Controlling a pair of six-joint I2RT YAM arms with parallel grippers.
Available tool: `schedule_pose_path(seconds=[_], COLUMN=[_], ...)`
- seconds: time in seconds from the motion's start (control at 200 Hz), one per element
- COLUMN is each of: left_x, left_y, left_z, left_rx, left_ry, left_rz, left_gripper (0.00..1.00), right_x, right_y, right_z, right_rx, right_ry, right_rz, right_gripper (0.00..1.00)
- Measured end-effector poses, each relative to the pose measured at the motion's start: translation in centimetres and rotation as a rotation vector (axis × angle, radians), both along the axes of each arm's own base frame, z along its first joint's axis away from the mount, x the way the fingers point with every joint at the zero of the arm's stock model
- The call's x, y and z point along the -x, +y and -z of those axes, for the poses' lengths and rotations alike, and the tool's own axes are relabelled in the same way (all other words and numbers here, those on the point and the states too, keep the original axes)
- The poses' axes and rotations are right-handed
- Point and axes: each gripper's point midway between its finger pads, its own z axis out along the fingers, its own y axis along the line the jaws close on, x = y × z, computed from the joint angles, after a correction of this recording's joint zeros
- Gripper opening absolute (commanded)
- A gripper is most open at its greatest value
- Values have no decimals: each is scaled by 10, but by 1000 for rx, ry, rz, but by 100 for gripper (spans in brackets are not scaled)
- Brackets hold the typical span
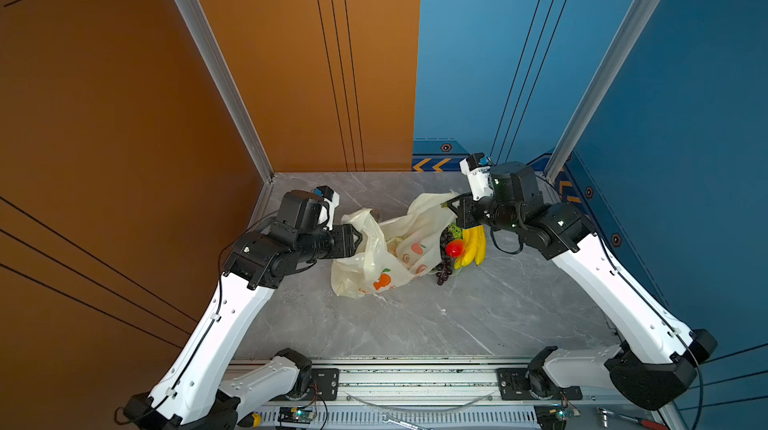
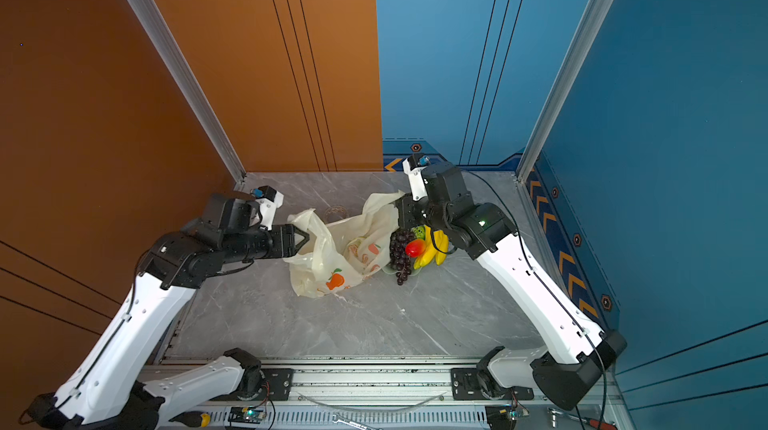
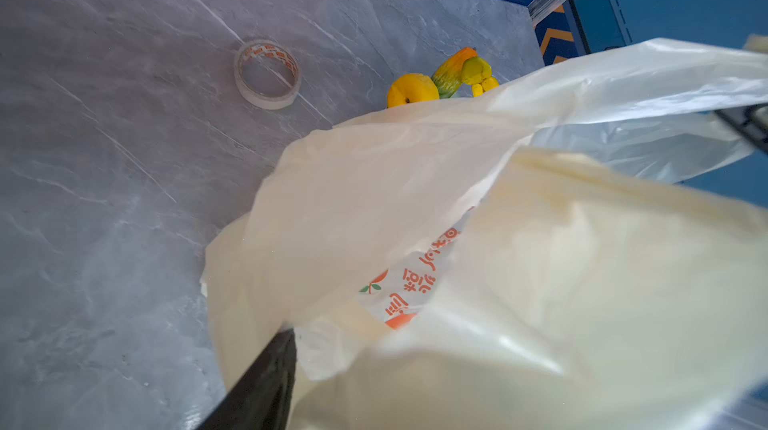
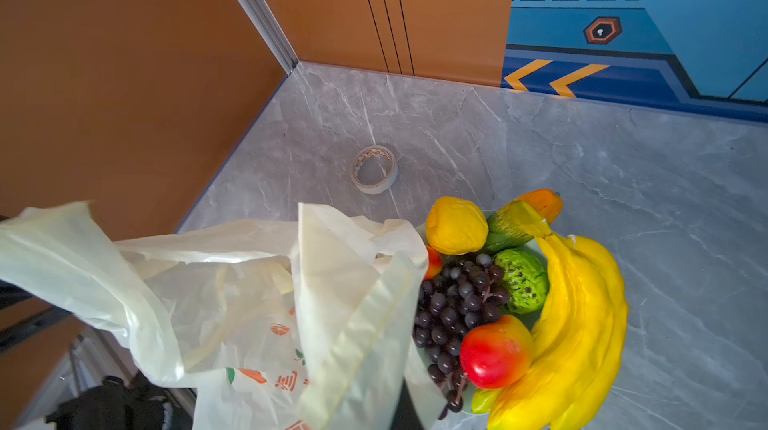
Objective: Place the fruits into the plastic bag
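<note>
In both top views a thin, crinkled, cream-coloured plastic bag printed with orange fruit lies midway across the grey marble-patterned tabletop. Its mouth stretches left to right between the two arms, and its closed end points toward the near edge. The right gripper is clamped tight on one loop handle and holds that corner raised. The left gripper meets the opposite handle. The left wrist view shows a single black finger set well off to one side, so the jaws stand apart, with film draped over them.

Just beside the bag on the right, a pale green dish carries the fruits:
- a yellow banana bunch, lying lengthwise far to near with its stem under the right gripper
- dark purple grapes, trailing over the near rim
- a red-orange fruit
- a green patterned ball

Only the wrist views reveal the yellow round fruit and the green-yellow oblong. They also show clearly a small clear tape roll lying flat beyond the bag.
</note>
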Motion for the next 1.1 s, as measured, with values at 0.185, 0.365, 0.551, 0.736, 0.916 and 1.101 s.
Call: schedule_pose_path(seconds=[0.185,0.365,0.551,0.736,0.916,1.101], left_x=[12,60,104,115,104,89], left_y=[13,26,39,34,21,0], left_z=[-17,-17,-35,-49,-43,-32], left_rx=[172,438,703,850,861,846], left_ry=[30,113,168,262,370,441], left_rz=[-142,-326,-460,-509,-521,-493], left_gripper=[98,98,98,98,98,98], right_x=[0,-1,-6,-8,-3,-1], right_y=[0,8,22,36,46,47], right_z=[-4,-8,-8,-14,-23,-34], right_rx=[-97,-132,-128,-116,-114,-127], right_ry=[65,86,90,66,48,25], right_rz=[81,121,131,128,114,110], right_gripper=[0,0,0,0,0,0])
